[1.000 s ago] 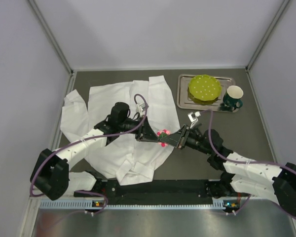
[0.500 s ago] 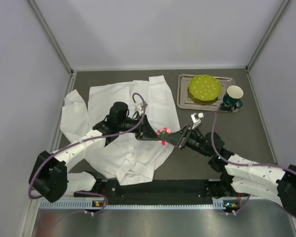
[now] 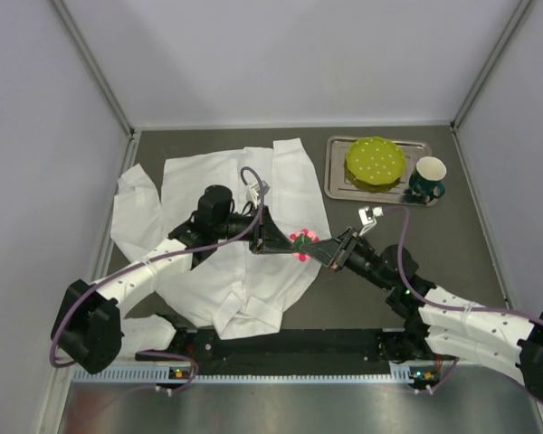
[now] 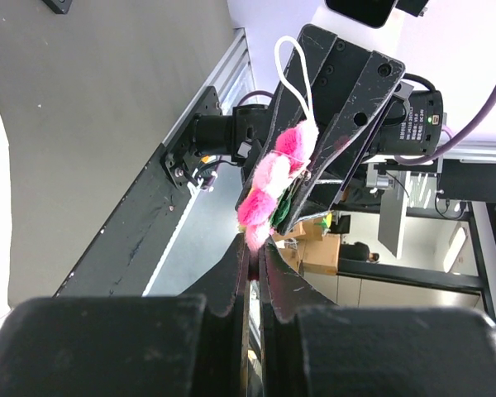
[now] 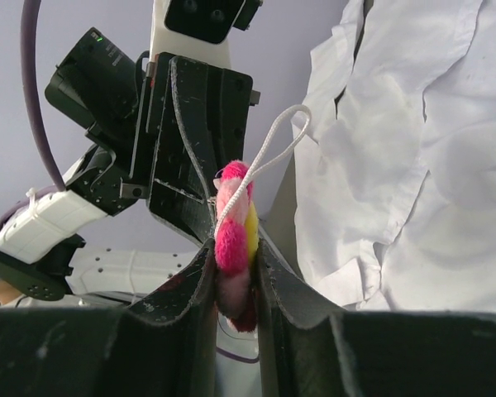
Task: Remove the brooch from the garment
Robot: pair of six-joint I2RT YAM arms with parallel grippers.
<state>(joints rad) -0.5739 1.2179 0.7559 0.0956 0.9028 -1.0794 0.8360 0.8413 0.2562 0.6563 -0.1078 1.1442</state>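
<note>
Two pincers: mine, meeting tip to tip above the right edge of the garment.
Right pincer: clamped on the brooch, petals squeezed between my fingers.
Left pincer: closed to a slit, tips at the brooch's rim.
Garment: spread on the table, left of centre.

1x brooch, 1x shirt, 2x tools

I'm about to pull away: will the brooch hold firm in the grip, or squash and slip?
The brooch looks fuzzy and soft, so it probably squashes between the right gripper fingers rather than slipping. Likely very light; its white loop looks floppy.
</note>
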